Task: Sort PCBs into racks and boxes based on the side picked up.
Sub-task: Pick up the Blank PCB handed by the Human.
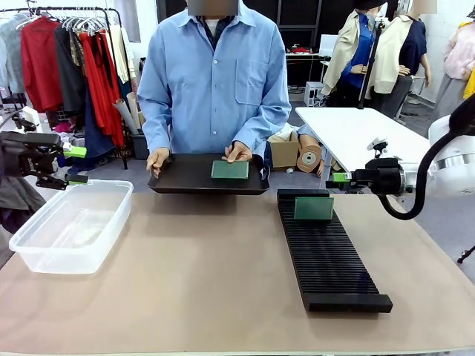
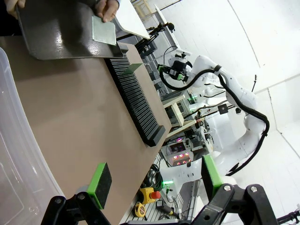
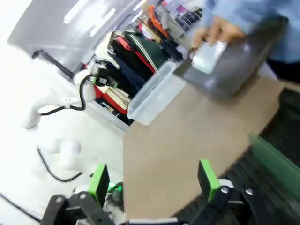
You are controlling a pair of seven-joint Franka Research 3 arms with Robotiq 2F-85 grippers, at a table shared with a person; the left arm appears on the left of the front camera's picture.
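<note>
Front view: the left claw is held level at the left side, pointed toward the middle, higher than the tub. Its green pads are spread wide and nothing is gripped between them. The right claw is held level at the right side, pointed toward the middle, near the far end of the rack and above it. In the blurred right wrist view its pads are seen wide apart, with nothing held.

A plain tan worktop is shared with a person in a blue shirt who stands at its far edge. A black tray is held at that edge by one hand, while the other hand is rested at the tray's far rim. Behind, a clothes rail hung with red and grey garments and a white table are seen.

One flat PCB is carried on the tray, just in front of the other hand. An upright PCB is stood in a slot at the rack's far end. The clear tub is set at the worktop's left side, well apart from the rack, and the worktop is seen through its walls.
</note>
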